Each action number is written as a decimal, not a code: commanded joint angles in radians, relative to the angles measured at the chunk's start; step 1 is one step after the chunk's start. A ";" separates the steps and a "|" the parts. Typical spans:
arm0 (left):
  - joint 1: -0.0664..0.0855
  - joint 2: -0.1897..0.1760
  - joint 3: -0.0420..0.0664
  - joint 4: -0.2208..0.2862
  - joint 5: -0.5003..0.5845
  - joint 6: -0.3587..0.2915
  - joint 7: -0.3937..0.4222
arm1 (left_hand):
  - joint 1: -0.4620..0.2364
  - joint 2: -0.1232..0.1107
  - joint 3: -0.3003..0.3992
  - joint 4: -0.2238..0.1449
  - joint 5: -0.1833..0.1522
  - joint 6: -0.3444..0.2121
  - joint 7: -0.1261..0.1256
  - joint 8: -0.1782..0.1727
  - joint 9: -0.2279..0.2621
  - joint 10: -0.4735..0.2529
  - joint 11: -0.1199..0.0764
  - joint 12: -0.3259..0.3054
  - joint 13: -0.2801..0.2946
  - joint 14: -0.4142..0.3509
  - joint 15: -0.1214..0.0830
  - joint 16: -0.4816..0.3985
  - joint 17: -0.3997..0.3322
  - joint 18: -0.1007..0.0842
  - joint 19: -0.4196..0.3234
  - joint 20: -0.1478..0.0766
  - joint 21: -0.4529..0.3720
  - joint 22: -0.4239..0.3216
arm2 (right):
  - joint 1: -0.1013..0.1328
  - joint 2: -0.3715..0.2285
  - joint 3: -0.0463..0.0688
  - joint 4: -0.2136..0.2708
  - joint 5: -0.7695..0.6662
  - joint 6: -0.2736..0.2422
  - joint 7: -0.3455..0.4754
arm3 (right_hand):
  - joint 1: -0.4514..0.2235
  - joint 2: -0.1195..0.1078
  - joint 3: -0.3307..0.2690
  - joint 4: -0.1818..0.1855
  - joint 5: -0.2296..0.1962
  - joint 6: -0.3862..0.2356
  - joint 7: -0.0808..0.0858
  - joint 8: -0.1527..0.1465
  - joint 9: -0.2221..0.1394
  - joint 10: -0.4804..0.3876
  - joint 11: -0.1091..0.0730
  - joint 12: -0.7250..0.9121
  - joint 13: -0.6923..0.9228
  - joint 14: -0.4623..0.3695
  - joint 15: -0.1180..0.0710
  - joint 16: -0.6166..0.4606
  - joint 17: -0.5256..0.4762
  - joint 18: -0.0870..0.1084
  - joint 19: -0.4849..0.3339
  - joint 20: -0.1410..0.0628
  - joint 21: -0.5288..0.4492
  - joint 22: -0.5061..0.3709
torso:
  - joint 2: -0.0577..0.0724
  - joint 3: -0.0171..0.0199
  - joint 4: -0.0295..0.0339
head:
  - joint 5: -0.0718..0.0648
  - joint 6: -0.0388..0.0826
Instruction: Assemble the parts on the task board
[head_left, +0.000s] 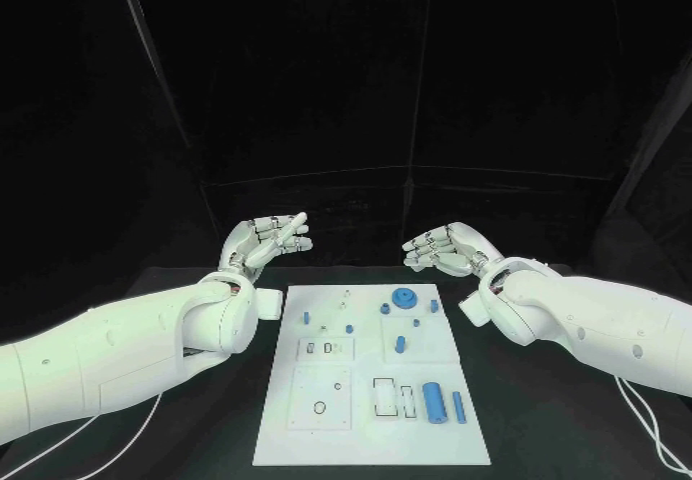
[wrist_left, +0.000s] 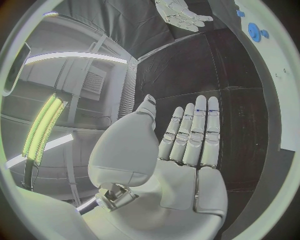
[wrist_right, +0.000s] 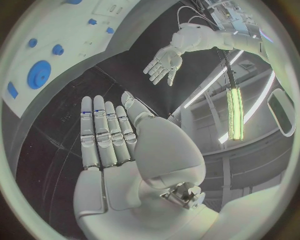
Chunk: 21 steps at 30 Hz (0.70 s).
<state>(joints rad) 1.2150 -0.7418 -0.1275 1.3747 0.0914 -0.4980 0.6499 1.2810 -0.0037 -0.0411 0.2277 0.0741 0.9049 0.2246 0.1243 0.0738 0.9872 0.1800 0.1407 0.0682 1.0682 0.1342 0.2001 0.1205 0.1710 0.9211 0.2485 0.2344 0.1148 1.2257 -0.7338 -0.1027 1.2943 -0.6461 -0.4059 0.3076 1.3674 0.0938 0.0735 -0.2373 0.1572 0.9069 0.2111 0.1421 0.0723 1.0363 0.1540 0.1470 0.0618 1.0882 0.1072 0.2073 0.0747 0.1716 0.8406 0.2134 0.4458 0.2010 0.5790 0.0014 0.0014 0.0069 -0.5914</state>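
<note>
**A:** Beyond the far end of the white rectangular task board (head_left: 372, 375), both white many-fingered hands hang above the black table (head_left: 548, 420). What do the fingers have hold of?

**B:** Nothing. The left hand (head_left: 264, 241) has its fingers stretched out straight and side by side, palm bare; the right hand (head_left: 444, 248) is loosely curved with its fingers apart, also bare. Neither touches the board.

**A:** And the parts?

**B:** All nearer the robot than the fingertips. The round blue disc with a hub (head_left: 404, 297) lies closest to the right hand's fingers, with small blue pegs (head_left: 385, 309) just beside it. The long blue cylinder (head_left: 433, 401) and the slim blue bar (head_left: 459, 405) lie at the board's near end, well apart from either hand.

**A:** So the step in hand is a first reach?

**B:** I judge so; nothing looks gripped or seated yet. I'd bring the right hand back and down over the disc, fingers wide until they straddle its rim, then close evenly.

**A:** Any risk?

**B:** Brushing the neighbouring pegs. Descend straight down, not sweeping sideways.
</note>
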 joint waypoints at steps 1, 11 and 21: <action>0.002 -0.021 0.001 0.035 0.000 0.045 0.019 | 0.018 0.004 -0.003 -0.021 -0.005 0.031 -0.001 0.005 -0.002 0.034 -0.011 0.006 -0.001 0.040 -0.012 0.005 0.010 0.015 0.040 -0.013 0.004 -0.001 | 0.016 0.003 0.001 -0.003 -0.261 0.020 -0.087 | -0.012 -0.029 0.048 -0.052 0.033 0.109 -0.027 -0.011 -0.005 0.146 -0.038 -0.028 0.001 0.209 -0.067 0.038 0.027 0.007 0.105 -0.062 0.166 0.086 | 0.031 0.0002 0.0022 | -0.001 0.007; 0.003 -0.100 0.001 0.171 -0.006 0.064 0.009 | 0.036 0.018 -0.010 -0.058 -0.004 0.061 -0.010 -0.005 -0.007 0.072 -0.020 -0.011 -0.002 0.083 -0.024 -0.006 0.031 0.013 0.089 -0.026 -0.007 -0.013 | 0.050 0.024 0.002 0.006 -0.604 0.077 -0.255 | -0.035 -0.069 0.101 -0.052 0.054 0.162 -0.054 -0.040 -0.006 0.229 -0.079 -0.059 0.007 0.418 -0.117 0.173 0.143 0.011 0.174 -0.118 0.402 0.224 | 0.091 -0.0037 0.0116 | -0.016 0.024; 0.003 -0.125 0.001 0.222 -0.006 0.073 0.004 | 0.038 0.021 -0.010 -0.063 -0.004 0.062 -0.010 -0.008 -0.008 0.072 -0.020 -0.015 -0.003 0.082 -0.024 -0.012 0.033 0.013 0.093 -0.027 -0.010 -0.015 | 0.057 0.063 0.003 0.005 -0.822 0.153 -0.353 | -0.097 -0.099 0.152 -0.046 0.034 0.130 -0.052 -0.079 -0.006 0.163 -0.069 -0.084 0.004 0.421 -0.114 0.449 0.317 0.006 0.228 -0.116 0.550 0.333 | 0.136 -0.0063 0.0172 | -0.027 0.031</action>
<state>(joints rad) 1.2163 -0.8666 -0.1275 1.5914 0.0900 -0.4475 0.6483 1.3113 0.0153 -0.0508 0.1722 0.0738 0.9596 0.2141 0.1203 0.0671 1.0525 0.1571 0.1317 0.0669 1.1440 0.1110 0.1915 0.1528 0.1707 1.0079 0.2206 0.2289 0.1015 1.2792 -0.6746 -0.1009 1.2999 -1.3363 -0.3073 0.0180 1.2765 -0.0062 0.2227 -0.2830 0.1944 1.0409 0.1596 0.0658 0.0669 1.2030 0.0839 0.0643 0.0671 1.4634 -0.0090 0.6486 0.3875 0.1713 1.0639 0.0962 0.9871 0.5241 0.6979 -0.0035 0.0166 -0.0171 -0.5594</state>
